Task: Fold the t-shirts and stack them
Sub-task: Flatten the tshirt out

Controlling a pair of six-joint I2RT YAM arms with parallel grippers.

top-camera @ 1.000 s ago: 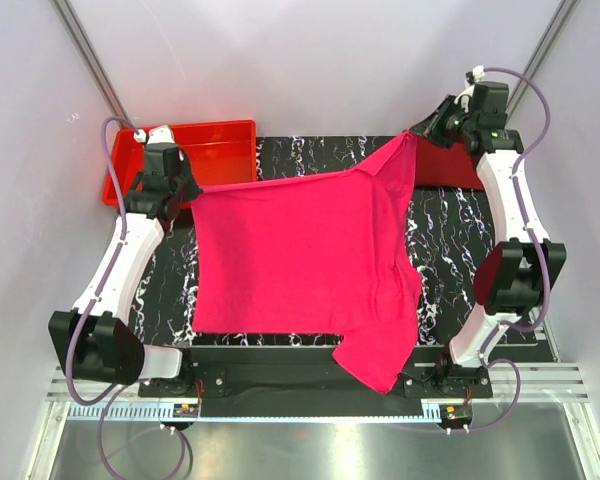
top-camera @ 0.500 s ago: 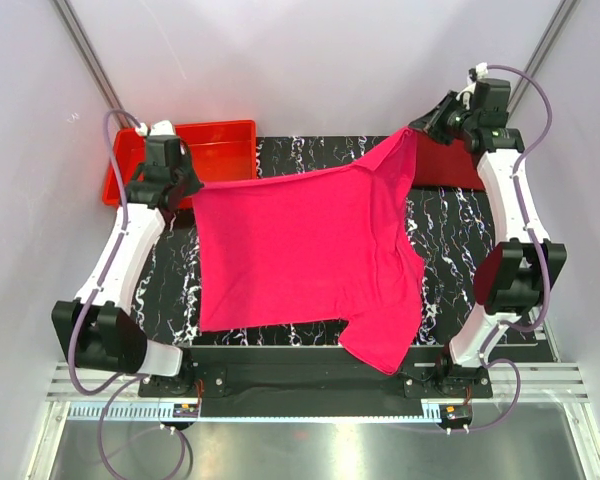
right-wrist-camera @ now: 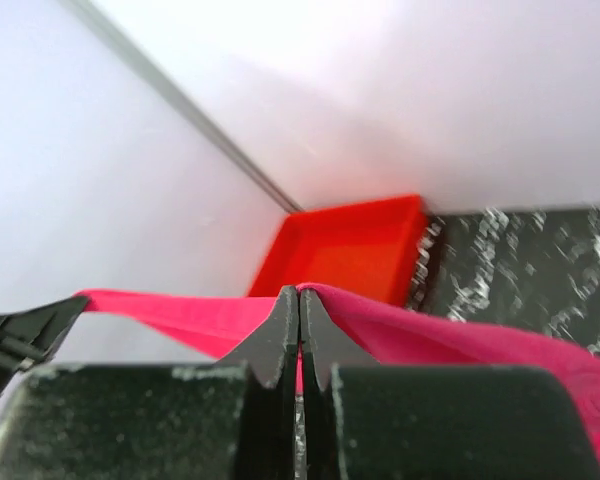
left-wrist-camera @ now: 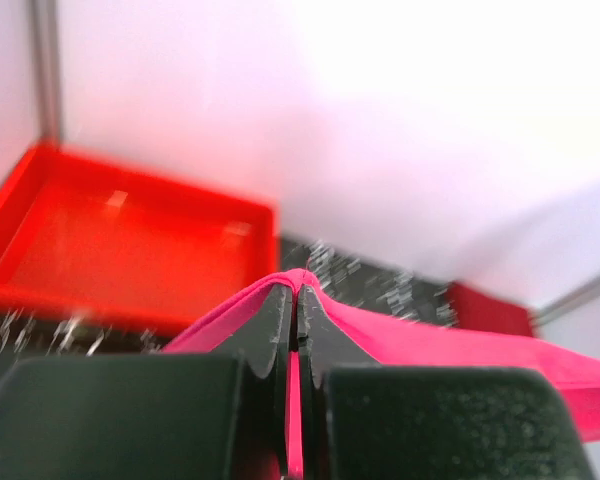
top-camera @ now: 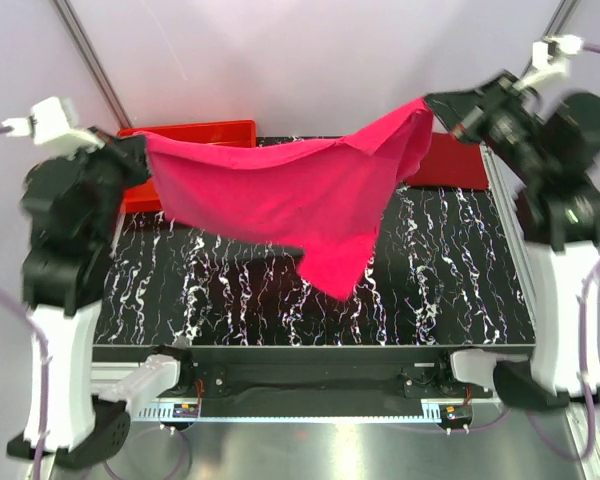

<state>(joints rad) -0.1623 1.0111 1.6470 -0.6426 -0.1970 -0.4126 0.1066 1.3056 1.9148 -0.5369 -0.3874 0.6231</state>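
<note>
The magenta t-shirt [top-camera: 280,195] is held in the air above the desk [top-camera: 460,280], strung between the two hands. The left hand [top-camera: 138,152], at about 10 o'clock, is pinched shut on one corner of the cloth. The right hand [top-camera: 442,105], at about 1 o'clock, is pinched shut on another. In both wrist views cloth is seen pressed between the closed fingers. The upper edge sags, and a loose tail hangs toward the middle of the desk; whether it touches cannot be told.

The step is judged to be spreading the shirt flat for folding. It would be done well if the hands were drawn apart at one level until the sag is taken out. They would then be lowered together toward 6 o'clock, so that the tail is laid first and no fold is trapped beneath. The red tray [top-camera: 195,131] at 11 o'clock should be cleared by the cloth.
</note>
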